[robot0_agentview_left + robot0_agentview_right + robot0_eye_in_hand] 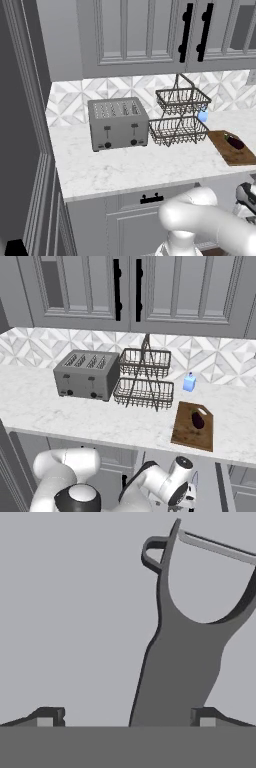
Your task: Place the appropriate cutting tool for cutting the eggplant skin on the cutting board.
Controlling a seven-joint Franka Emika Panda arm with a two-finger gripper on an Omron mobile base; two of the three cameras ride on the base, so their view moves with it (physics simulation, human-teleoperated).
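Reaching: step in hand, judged, is the pick-up of the peeler (182, 662); the claw (125, 718) is low, below the surface edge, at the lower right of the right base view, and nothing has reached the board yet.
Claw state: released, tips wide apart at the lower left and lower right of the hand view, with the peeler's handle rising between them, nearer the right tip; whether either tip touches it cannot be told.
Peeler look: flat dark grey Y-shaped tool, broad handle widening into a fork, a thin pale blade bridging the fork at the upper right of the hand view, a small loop on the left arm.
Peeler place: lying on a plain grey ground; what that ground is cannot be told.
Next move: probably centring the handle between the tips, clenching on it, then lifting up over the surface (75, 416) to the board.
Cutting board (186, 431): brown wood, at the right of the right base view, just right of the wire basket (145, 381).
Eggplant (198, 419): small, near-black, lying on the board's far half; the near half looks free for the tool.
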